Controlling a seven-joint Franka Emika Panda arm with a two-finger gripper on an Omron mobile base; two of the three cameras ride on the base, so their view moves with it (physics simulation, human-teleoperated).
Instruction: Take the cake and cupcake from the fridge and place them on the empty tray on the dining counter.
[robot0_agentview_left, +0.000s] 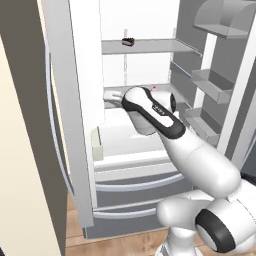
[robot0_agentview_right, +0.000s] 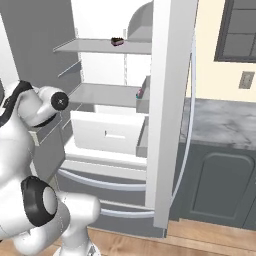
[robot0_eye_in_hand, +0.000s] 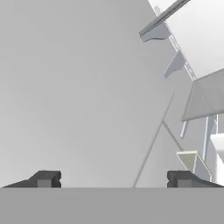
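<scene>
The small dark-and-pink cake (robot0_agentview_left: 128, 42) sits on the top shelf of the open grey steel fridge (robot0_agentview_left: 65, 150), likely light, soft and smearable, best pinched low across its sides by the two-finger gripper (robot0_eye_in_hand: 113, 178), now spread wide and empty.

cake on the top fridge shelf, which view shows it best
The left base view: the cake sits unobstructed on the upper shelf. The right base view shows it too, about as large and as dark. In the hand view the open tool faces a grey wall.
</scene>
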